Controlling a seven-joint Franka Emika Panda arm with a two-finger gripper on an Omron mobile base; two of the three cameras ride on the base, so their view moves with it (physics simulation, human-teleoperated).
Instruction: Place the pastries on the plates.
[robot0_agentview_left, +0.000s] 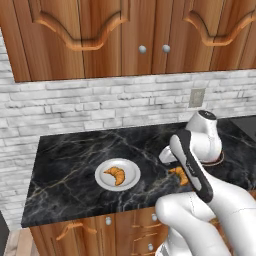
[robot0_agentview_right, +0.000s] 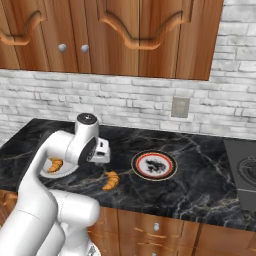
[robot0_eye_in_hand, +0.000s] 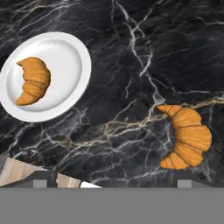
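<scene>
In the hand view the loose croissant (robot0_eye_in_hand: 186, 136) lies on the black counter (robot0_eye_in_hand: 131, 52) at lower right, long axis running top to bottom, above the right fingertip (robot0_eye_in_hand: 184, 183) of the gripper (robot0_eye_in_hand: 112, 184), whose jaws look parted and empty.

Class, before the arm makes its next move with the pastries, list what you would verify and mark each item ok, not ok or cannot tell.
1. First croissant lies on the white plate: ok.
2. Second croissant placed on a plate: not ok, it lies on the bare black counter.
3. Patterned plate free to receive it: ok.
4. Gripper holds nothing: ok, both croissants lie below it.
5. Fingers open wide enough for the croissant: cannot tell.
</scene>
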